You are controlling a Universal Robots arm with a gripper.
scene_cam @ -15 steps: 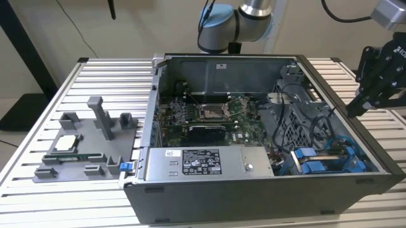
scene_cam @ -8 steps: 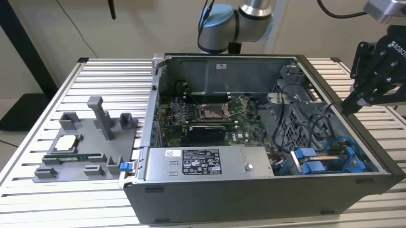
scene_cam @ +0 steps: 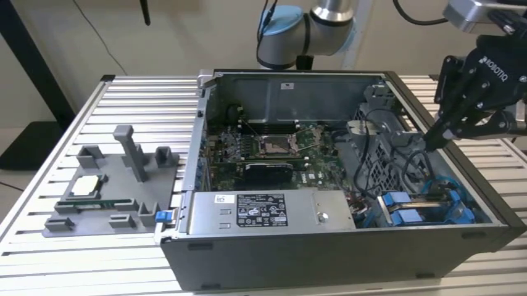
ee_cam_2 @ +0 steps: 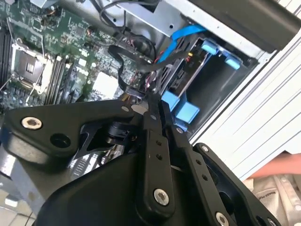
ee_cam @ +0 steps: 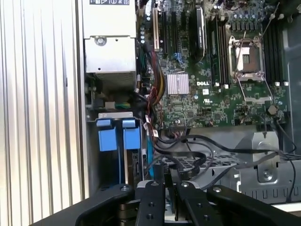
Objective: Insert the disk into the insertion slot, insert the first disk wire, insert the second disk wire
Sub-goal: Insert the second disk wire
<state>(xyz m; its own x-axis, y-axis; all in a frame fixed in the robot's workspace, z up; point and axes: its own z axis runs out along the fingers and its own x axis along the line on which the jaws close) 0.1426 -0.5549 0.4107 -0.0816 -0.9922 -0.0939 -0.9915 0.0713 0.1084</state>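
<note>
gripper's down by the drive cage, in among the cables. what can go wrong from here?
1. The gripper, jaws looking shut, sits among loose black cables over the drive cage; a sideways move may snag or drag one.
2. The blue cable runs close by the blue carriers; a tug could strain its plug.
3. The bare CPU socket lies nearby; a dragged cable might sweep across it.

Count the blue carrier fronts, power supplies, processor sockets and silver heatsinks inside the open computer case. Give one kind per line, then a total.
Blue carrier fronts: 2
Power supply: 1
Processor socket: 1
Silver heatsink: 1
Total: 5
</note>
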